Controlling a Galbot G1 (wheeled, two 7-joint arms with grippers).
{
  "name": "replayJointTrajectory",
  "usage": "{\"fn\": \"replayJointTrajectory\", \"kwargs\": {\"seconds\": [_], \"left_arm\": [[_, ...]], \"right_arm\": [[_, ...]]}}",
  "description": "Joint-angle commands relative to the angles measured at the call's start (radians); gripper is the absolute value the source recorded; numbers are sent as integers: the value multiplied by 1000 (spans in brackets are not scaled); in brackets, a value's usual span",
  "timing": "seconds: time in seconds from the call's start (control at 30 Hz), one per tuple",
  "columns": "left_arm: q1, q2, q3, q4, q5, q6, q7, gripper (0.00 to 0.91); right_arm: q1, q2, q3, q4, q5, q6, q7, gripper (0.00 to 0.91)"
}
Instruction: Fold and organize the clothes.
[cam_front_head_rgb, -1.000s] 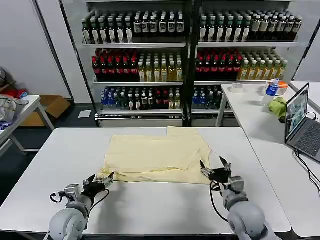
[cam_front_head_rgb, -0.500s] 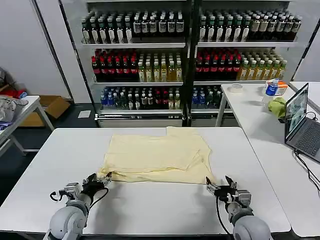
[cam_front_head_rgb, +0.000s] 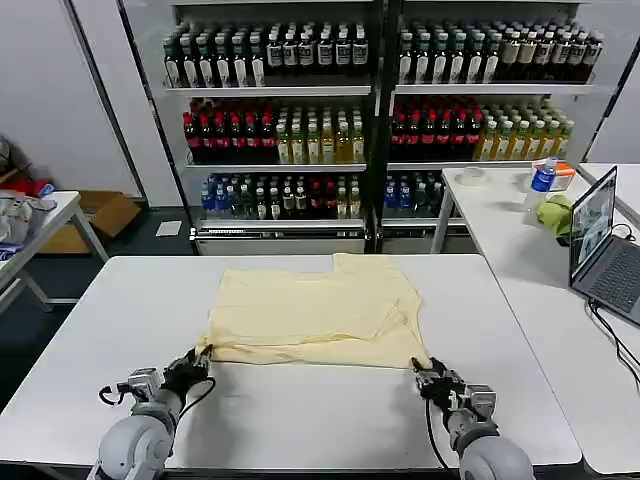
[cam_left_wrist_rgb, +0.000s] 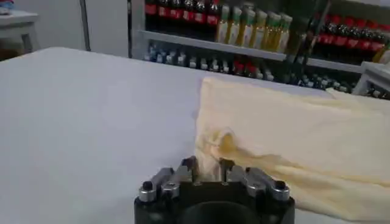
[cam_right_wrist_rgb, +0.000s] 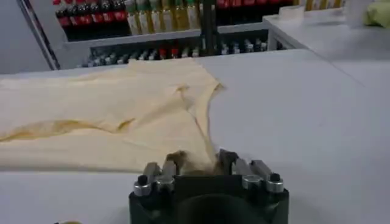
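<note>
Shirt (cam_front_head_rgb: 318, 318) spread flat mid-table (cam_front_head_rgb: 300, 420), partly folded, near edge toward the robot. Left gripper (cam_front_head_rgb: 197, 360) pinching the near left corner; right gripper (cam_front_head_rgb: 426, 371) clamped on the near right corner. Likely trouble: thin cloth slipping from either pinch, or uneven lift dragging and skewing the fold. Shelves (cam_front_head_rgb: 290, 90) behind stocked with bottles.
</note>
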Motion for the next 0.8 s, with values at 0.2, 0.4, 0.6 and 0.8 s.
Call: {"fn": "replayJointTrajectory", "kwargs": {"seconds": [0.2,0.4,0.6,0.8], "left_arm": [[25,2,-7,-38,-15,-3,0,10],[93,-13,-19,-99,-12,-2,-2,10],[186,-20,-43,-185,-14,3,-10,20],[281,-18,-77,-284,-10,7,-20,10]], "right_arm": [[-37,-5,9,49,-9,3,-1,0],[-105,2,32,99,-41,12,-3,0],[-229,-17,90,191,-61,13,-8,0],[-334,-24,138,279,-92,13,-9,0]]}}
